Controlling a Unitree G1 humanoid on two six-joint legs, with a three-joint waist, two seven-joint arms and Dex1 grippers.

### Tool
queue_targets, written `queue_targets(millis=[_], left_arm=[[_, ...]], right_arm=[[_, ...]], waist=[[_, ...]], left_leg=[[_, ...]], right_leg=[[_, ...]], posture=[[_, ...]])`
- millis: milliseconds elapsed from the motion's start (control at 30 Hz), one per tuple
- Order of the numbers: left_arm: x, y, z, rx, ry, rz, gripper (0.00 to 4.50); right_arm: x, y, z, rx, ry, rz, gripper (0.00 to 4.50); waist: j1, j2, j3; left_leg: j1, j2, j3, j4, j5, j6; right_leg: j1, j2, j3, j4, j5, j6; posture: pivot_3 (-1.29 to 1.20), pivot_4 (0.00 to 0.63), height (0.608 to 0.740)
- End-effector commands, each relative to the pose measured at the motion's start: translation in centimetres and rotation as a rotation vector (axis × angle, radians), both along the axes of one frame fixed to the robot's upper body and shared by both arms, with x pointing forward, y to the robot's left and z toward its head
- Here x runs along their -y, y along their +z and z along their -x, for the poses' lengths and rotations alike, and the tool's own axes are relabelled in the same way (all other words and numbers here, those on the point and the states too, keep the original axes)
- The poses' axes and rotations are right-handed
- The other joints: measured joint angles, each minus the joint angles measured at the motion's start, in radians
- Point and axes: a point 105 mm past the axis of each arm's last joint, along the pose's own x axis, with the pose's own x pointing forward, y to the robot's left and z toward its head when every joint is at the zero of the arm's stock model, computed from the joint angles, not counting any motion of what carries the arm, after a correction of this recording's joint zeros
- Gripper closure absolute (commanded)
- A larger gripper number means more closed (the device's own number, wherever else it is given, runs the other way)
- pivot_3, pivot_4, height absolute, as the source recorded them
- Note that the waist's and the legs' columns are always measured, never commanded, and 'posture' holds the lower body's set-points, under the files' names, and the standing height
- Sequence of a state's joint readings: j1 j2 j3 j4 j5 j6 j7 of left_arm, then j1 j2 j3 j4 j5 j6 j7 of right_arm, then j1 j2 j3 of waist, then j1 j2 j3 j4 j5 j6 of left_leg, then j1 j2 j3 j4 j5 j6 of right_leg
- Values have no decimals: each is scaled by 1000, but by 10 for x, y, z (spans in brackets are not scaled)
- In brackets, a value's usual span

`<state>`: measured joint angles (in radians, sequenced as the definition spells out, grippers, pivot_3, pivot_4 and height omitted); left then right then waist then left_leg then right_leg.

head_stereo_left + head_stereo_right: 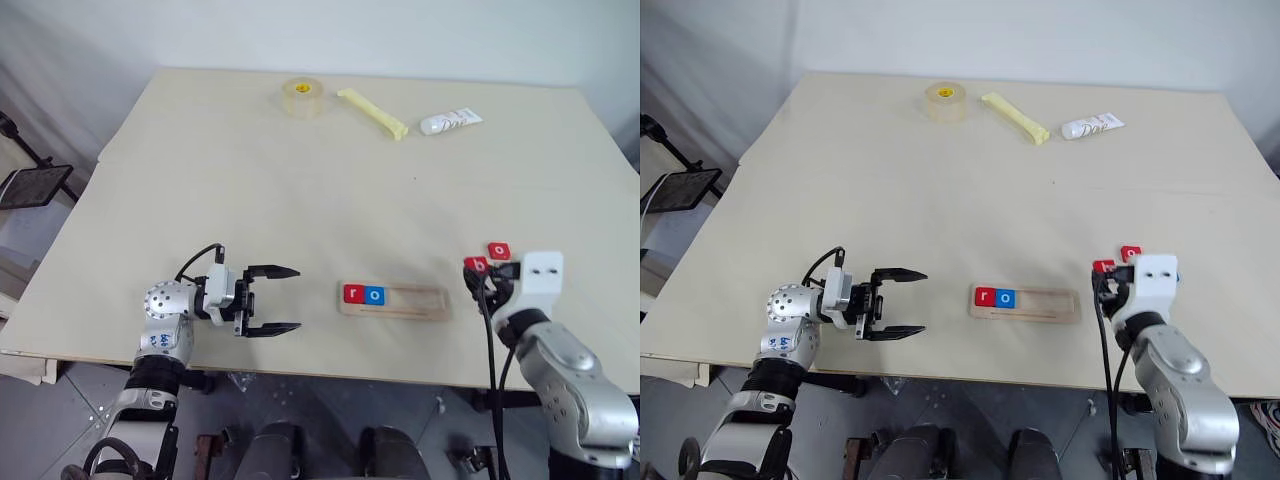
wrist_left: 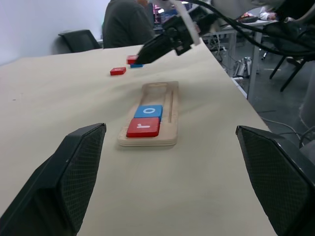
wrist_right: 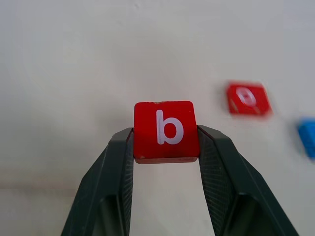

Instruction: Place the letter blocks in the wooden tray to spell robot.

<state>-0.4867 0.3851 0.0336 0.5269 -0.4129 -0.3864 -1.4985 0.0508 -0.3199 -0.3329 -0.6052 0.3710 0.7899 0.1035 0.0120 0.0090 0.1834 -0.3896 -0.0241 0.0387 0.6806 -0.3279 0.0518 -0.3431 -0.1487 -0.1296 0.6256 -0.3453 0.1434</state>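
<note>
A: Right wrist view reads the letter: right end effector (image 3: 165, 142) clamps the red b block (image 3: 166, 130).

B: Left end effector (image 1: 283, 299) gapes. The wooden tray (image 1: 410, 301) lies crosswise on the table (image 1: 300, 190), holding r, o at its left end.

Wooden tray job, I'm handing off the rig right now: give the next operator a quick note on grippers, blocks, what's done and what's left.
Right gripper: shut on the red b block, just right of the wooden tray.
Left gripper: open, empty, hovering left of the wooden tray.
Done: red r block and blue o block sit in the tray's left end.
Left: place b third. The red o block and a blue block lie on the table right of the tray; its letter isn't readable.
</note>
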Motion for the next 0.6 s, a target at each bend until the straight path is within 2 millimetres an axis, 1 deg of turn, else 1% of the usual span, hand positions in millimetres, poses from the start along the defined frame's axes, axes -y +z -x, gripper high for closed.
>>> queue_targets(millis=[33,167,500,600], left_arm=[[-1,8,-1,30,-13,27,0],[2,8,0,29,-28,23,0],[9,15,2,47,-45,18,0],[9,15,3,46,-43,16,0]], right_arm=[[4,12,8,47,-35,15,3044],[10,-4,14,5,-65,-5,3044],[11,-18,20,-25,-92,-34,3044],[10,-20,21,-23,-92,-48,1969]], waist=[[-3,0,0],[-10,0,0],[-11,0,0],[-12,0,0]], left_leg=[[0,0,0,0,0,0],[1,1,0,-1,0,0],[1,1,0,-1,0,0],[1,1,0,-1,0,0]], right_leg=[[0,0,0,0,0,0],[0,1,1,0,0,0],[0,1,1,0,0,0],[0,1,1,0,0,0]], posture=[[0,150,740],[0,150,740],[0,150,740],[0,150,740]])
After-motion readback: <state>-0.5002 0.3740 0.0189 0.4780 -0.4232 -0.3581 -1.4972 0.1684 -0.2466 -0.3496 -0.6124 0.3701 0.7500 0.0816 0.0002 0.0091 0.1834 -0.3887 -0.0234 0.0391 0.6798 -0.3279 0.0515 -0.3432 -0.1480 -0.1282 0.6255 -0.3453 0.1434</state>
